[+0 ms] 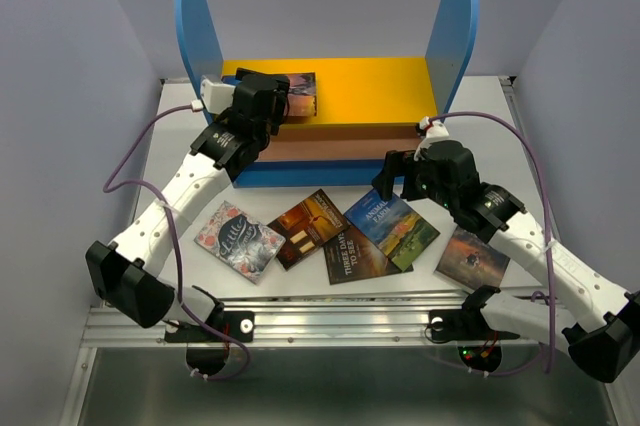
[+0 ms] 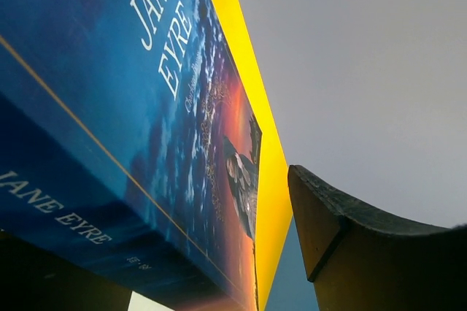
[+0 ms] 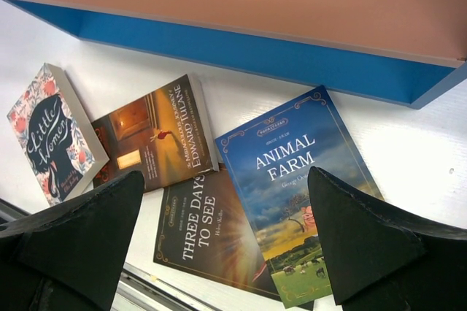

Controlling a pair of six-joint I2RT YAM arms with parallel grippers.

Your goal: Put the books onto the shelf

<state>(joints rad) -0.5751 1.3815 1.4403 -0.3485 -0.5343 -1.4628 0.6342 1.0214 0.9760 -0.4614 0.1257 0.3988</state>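
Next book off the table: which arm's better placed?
Right. The open right gripper hovers directly over Animal Farm and Three Days to See. The left gripper is up at the shelf, beside Jane Eyre on the yellow board, away from them.

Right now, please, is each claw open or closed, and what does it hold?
Left claw: open, beside the Jane Eyre book, not gripping it.
Right claw: open, holding nothing.

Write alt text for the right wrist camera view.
The open right gripper hovers over four books flat on the white table: Animal Farm, Three Days to See, Edward Tulane and Little Women. The shelf's blue base runs across the top.
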